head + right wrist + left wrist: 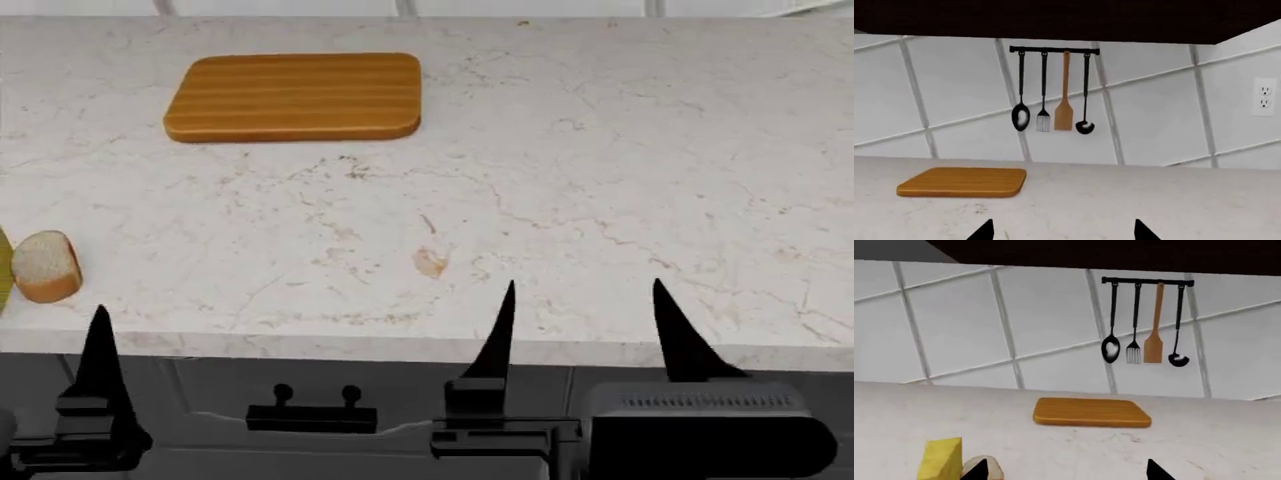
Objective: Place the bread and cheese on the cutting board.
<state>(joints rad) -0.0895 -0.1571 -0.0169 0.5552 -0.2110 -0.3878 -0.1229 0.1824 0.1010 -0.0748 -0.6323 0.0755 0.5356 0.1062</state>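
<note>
A: Where do you stand on the task?

B: At the very start, by my reading. The cutting board [294, 96] lies bare at the far side of the table [601, 180], nothing on it. The bread [47, 265] sits near the table's front edge at your far left, and the cheese [941, 459] is just beside it; the head view shows only a sliver of it at the frame edge.

A: And your grippers?

B: Your right gripper [583, 325] hangs wide apart and empty at the table's front edge, well away from both foods. Your left gripper [1066, 471] is also spread wide with nothing between its tips, and the bread is right by one tip in its wrist view.

A: So what next?

B: I'd use the left arm. It likely needs to drop and centre over the bread or cheese, close on it, then carry it across to the board.
</note>
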